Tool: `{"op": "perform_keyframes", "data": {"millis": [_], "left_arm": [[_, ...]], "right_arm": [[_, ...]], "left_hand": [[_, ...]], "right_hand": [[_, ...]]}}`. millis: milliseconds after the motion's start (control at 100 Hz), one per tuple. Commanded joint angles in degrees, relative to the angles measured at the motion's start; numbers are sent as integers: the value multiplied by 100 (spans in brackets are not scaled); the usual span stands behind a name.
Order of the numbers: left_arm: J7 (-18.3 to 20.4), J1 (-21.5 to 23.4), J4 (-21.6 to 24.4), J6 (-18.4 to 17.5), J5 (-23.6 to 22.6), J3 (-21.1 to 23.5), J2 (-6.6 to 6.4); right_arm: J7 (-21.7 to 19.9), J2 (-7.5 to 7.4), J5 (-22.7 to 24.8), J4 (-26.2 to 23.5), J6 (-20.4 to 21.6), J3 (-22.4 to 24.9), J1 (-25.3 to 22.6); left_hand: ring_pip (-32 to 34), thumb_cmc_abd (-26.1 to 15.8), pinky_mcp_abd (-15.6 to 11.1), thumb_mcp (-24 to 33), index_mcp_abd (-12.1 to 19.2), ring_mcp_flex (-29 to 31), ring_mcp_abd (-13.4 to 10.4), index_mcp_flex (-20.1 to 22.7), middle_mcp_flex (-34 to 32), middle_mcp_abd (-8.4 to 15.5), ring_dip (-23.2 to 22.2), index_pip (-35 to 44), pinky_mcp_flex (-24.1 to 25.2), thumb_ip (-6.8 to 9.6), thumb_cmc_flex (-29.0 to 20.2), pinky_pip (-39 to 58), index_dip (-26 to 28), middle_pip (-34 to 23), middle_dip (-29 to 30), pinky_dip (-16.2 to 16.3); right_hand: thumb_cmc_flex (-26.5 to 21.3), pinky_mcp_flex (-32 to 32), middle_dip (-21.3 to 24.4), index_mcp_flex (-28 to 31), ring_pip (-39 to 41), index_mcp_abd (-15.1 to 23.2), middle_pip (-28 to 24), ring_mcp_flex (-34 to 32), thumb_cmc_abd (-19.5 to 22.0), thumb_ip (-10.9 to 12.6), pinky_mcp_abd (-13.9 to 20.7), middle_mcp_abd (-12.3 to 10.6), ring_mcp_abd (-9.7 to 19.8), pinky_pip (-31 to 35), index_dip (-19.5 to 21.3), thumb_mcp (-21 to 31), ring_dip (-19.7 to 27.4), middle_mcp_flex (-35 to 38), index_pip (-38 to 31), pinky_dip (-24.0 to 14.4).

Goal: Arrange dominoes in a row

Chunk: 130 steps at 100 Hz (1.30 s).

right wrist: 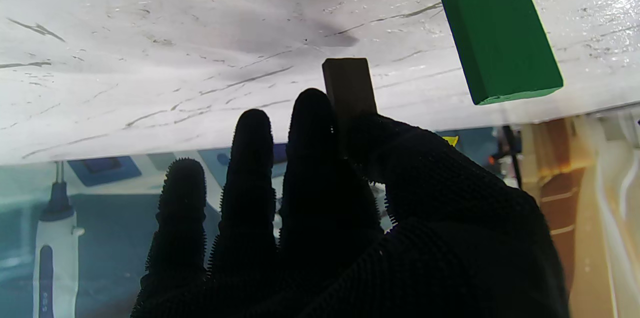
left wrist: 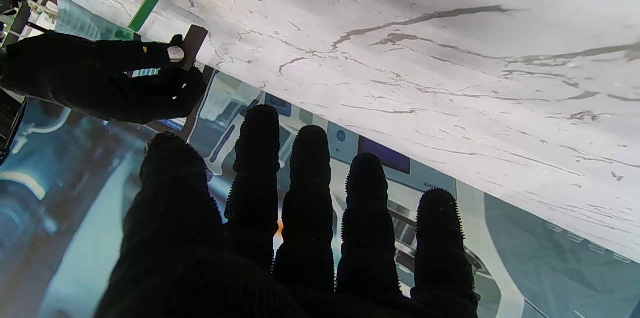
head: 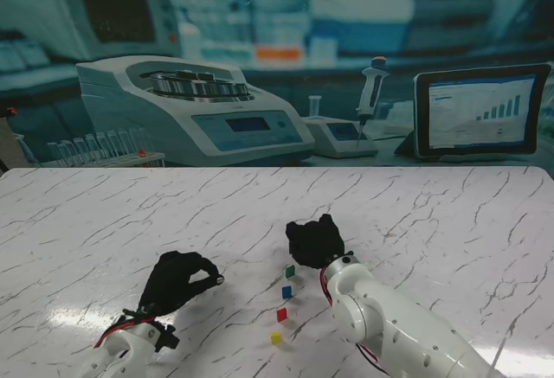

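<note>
**Fifth domino going onto the far end of the row**

Right now the right hand (head: 316, 241) is pinching a brown domino (right wrist: 348, 84) between thumb and first finger, the other fingers held straight alongside. The piece sticks out past the fingertips with its long axis running from the hand toward the desk (head: 450, 222), so it looks ready to be stood on end. It hangs close over the marble; I can't tell whether it touches yet.

Just beside it stands the green domino (head: 290, 270), upright on its short end. From there the row runs back toward the desk's near edge: blue domino (head: 286, 291), red domino (head: 281, 314), yellow domino (head: 276, 337), each apart from its neighbour, the line leaning slightly leftward as it comes nearer. The brown one is held beyond the green, I'd judge to continue that line with a similar gap.

Off to the left of the row, well apart, the left hand (head: 177, 281) hovers with fingers loosely curled and holds nothing, apparently kept clear.
</note>
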State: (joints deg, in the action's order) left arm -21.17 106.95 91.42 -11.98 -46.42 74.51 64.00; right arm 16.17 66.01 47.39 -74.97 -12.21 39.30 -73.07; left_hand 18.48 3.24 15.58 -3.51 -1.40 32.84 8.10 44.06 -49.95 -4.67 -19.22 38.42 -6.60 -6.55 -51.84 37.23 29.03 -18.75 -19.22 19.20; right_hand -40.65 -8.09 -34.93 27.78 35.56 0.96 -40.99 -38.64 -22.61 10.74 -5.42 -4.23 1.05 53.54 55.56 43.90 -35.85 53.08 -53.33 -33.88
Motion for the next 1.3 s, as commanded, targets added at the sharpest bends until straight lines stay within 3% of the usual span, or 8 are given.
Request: {"op": "perform_keyframes", "data": {"millis": [0,770,1290], "left_arm": [[60,39,16,-151,32,-4,37],[67,38,15,-143,31,8,37],[62,26,-3,-136,31,7,37]], "right_arm": [[17,63,-24,-3,-1,-29,-25],[-33,56,-66,-14,48,-35,-48],[-173,0,-60,-158,139,127,-152]], "left_hand": [[58,-54,94,-34,151,40,-165,61,-16,156,-37,-9,76,24,23,151,-39,-17,-64,92],[57,-55,87,-35,145,32,-154,59,-19,148,-37,-8,75,22,6,143,-38,-21,-64,88],[57,-53,90,-39,157,40,-160,67,-29,154,-37,6,73,15,-5,149,-40,-23,-67,91]], "right_hand": [[-134,83,-7,-106,18,42,45,148,167,-263,-120,-1,65,-25,-67,-66,56,-35,49,43],[-189,48,41,-44,29,15,195,144,155,-402,-124,65,48,-25,-232,-229,65,13,163,43],[81,94,207,-104,-31,-196,588,317,105,-260,-251,328,-218,-115,-641,-180,65,-125,520,75]]}}
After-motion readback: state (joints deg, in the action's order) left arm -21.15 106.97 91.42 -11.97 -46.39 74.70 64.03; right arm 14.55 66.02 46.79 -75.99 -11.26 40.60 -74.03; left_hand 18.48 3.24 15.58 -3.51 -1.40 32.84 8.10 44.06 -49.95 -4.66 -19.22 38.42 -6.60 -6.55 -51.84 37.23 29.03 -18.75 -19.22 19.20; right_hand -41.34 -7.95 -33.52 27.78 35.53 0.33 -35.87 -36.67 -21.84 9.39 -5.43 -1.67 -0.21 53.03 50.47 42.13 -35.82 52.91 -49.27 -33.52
